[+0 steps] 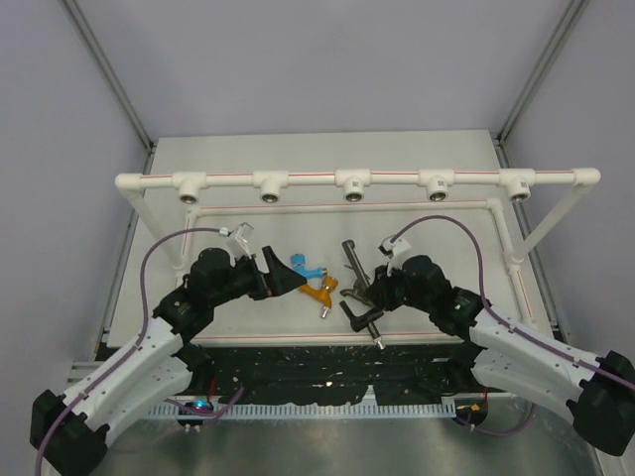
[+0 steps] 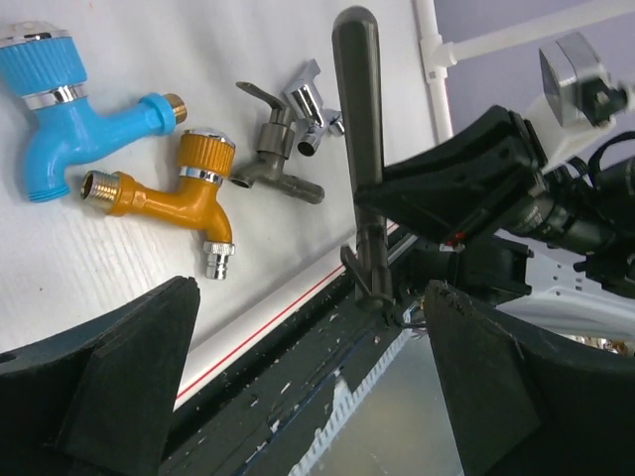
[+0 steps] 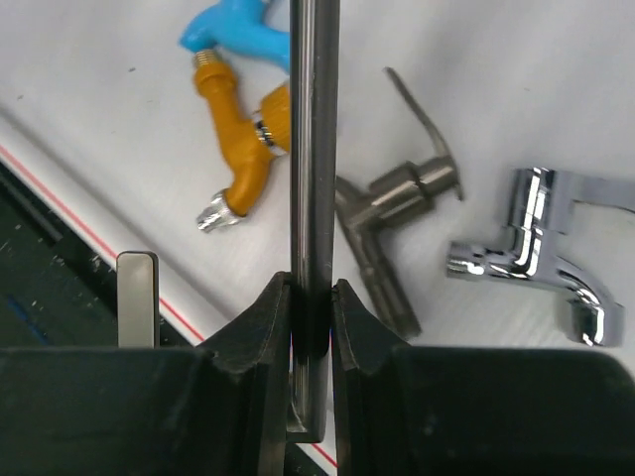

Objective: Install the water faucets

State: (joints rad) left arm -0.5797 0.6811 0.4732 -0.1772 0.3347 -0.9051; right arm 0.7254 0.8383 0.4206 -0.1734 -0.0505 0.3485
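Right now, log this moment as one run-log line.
left gripper: open, empty | right gripper: shut on large dark-grey faucet | blue faucet, orange faucet, dark metal faucet, chrome faucet: on table | sockets: empty

blue faucet point(image 2: 60, 109) leftmost, orange faucet point(image 2: 174, 193), dark metal faucet point(image 2: 273, 164), chrome faucet point(image 2: 313, 99), lying clustered near centre, long-armed dark-grey faucet point(image 2: 359, 129) clamped in right hand point(image 3: 315, 297)

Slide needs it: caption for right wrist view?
Right gripper shut on the dark-grey faucet; blue faucet, orange faucet, dark metal faucet and chrome faucet lie beyond.

Five faucets point(image 2: 169, 193), five sockets point(image 1: 353, 192), one white pipe frame point(image 1: 308, 179), two arms point(image 1: 139, 357)
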